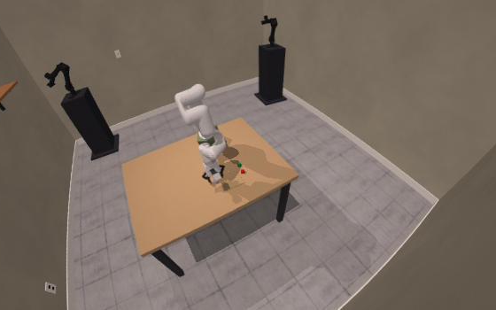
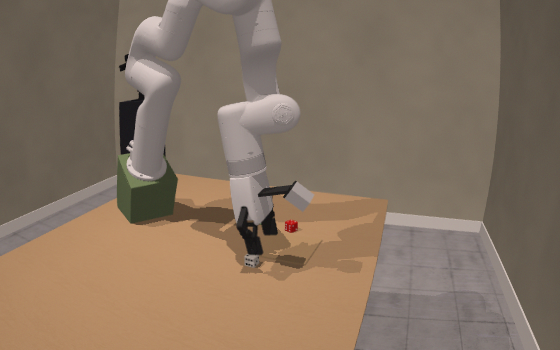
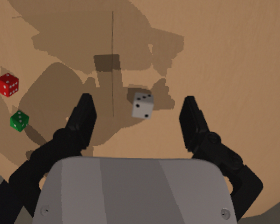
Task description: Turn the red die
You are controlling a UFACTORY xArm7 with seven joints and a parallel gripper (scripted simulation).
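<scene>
The red die (image 1: 243, 171) (image 2: 291, 226) (image 3: 7, 84) lies flat on the tan surface, right of the arm in the exterior view. A green die (image 1: 239, 164) (image 3: 19, 121) lies close beside it; the gripper hides it in the exterior view. A white die (image 2: 252, 260) (image 3: 143, 106) lies nearer the front. My gripper (image 1: 213, 176) (image 2: 261, 240) (image 3: 138, 105) is open and empty, low over the white die, which sits between the spread fingers in the wrist view. The red die is well off to the side of the fingers. A faint straight line (image 3: 112, 43) (image 2: 314, 252), perhaps the mat's edge, runs near the white die.
The arm's green base block (image 2: 146, 192) stands at the back left of the table (image 1: 172, 208). The table's right edge (image 2: 371, 280) lies a little beyond the dice. Two black pedestals with small arms (image 1: 89, 121) (image 1: 270, 73) stand on the floor behind.
</scene>
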